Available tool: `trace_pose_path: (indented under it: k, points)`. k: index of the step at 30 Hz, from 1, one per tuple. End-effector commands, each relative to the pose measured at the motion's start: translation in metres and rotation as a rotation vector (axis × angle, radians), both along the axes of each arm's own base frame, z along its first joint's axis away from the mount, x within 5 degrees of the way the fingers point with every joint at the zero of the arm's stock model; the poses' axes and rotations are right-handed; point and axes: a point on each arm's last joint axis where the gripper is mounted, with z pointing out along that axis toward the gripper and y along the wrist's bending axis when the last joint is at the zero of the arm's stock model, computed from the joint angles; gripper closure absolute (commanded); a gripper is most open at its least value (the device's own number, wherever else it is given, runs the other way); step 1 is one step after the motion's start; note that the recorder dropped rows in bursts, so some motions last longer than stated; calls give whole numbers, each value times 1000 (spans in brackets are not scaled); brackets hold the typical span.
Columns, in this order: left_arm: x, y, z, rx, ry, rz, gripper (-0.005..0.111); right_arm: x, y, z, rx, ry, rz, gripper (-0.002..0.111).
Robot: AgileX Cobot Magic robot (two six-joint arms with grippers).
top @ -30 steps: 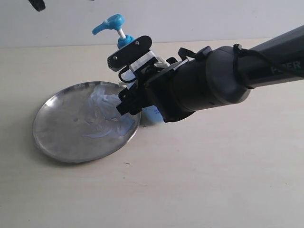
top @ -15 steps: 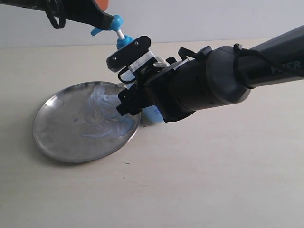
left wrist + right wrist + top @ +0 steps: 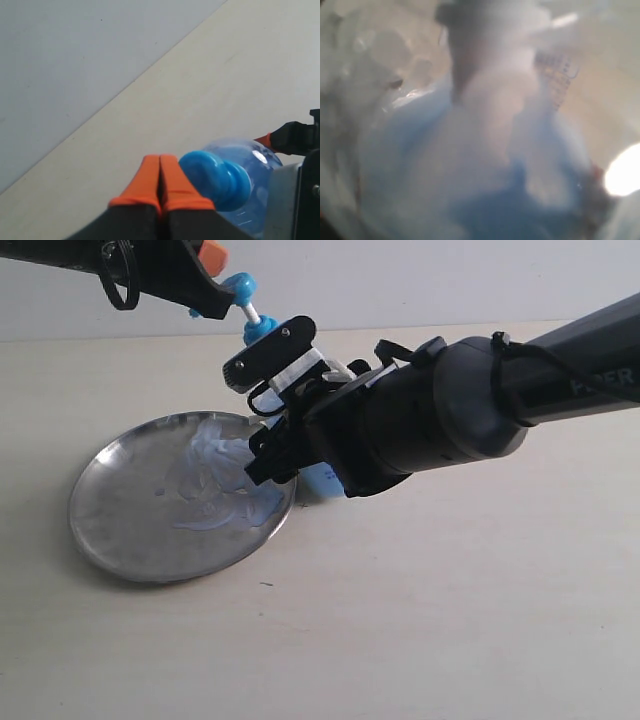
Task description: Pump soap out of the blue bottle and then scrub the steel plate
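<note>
jaws: left gripper (image 3: 160,172) closed, empty, at pump head (image 3: 215,180); right gripper (image 3: 275,405) clamps bottle (image 3: 318,480). advise straight downward press, bottle held steady beside plate (image 3: 130,530).

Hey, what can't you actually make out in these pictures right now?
Blue bottle body and label: exterior view, hidden behind the right arm.
Whether that arm's jaws clamp the bottle: right wrist view is blurred, too close.
Steel plate, part of its rim: exterior view, covered by the same arm.

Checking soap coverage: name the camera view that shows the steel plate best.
The exterior view: the steel plate shows almost whole, soap smeared across its right part, one edge covered. The left wrist view misses it; the right wrist view is too blurred to tell.
</note>
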Motion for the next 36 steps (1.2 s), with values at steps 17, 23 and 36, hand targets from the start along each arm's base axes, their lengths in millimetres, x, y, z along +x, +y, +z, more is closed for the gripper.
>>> trace_pose_path:
  k: [17,23,36]
  points:
    - [0,-1,3,-28,8,2,107,-4,4,-13,20,62,32,108]
    - [0,-3,2,-50,21,-15,107,-4,4,-13,19,62,33,108]
    - [0,-4,-6,-29,46,-26,107,-4,4,-13,13,62,41,108]
